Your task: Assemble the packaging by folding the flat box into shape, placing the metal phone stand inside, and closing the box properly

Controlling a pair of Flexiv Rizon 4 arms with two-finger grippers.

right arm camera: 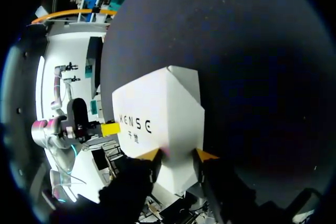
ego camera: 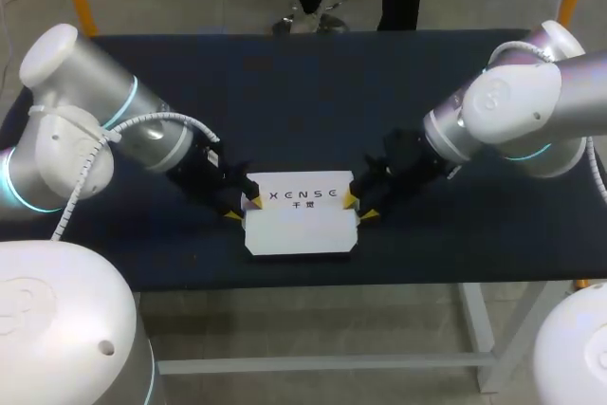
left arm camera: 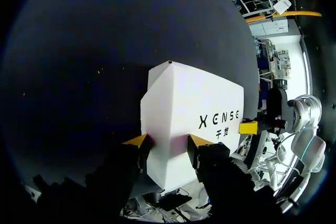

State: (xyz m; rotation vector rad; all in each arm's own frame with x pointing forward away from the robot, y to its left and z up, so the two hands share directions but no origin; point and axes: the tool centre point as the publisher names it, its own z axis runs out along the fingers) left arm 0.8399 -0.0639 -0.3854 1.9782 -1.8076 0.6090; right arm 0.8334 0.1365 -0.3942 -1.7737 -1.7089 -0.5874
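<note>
Left gripper: my left gripper (left arm camera: 168,141) is closed to a middling width on one end of the box (left arm camera: 194,98), with a yellow tip against it on either side.
Right gripper: my right gripper (right arm camera: 178,155) holds the opposite end the same way (its tips sit just as far apart as the box end is wide).
Box position: it spans the gap between my two grippers and rests on the bench (ego camera: 285,92). The printed panel runs ahead of each gripper toward the other.
Done so far: I judge the folding finished, since the box stands as a closed-looking body rather than a flat sheet.
Phone stand: not visible in any view, so I cannot tell whether it is inside.
Left to do: I reckon only the last of the closing, if any seam or flap is not yet seated.
Box look: white card with dark lettering on the upper panel. A crisp fold leads to a plain front panel, the corners are bevelled, and I see no gaping flap.
</note>
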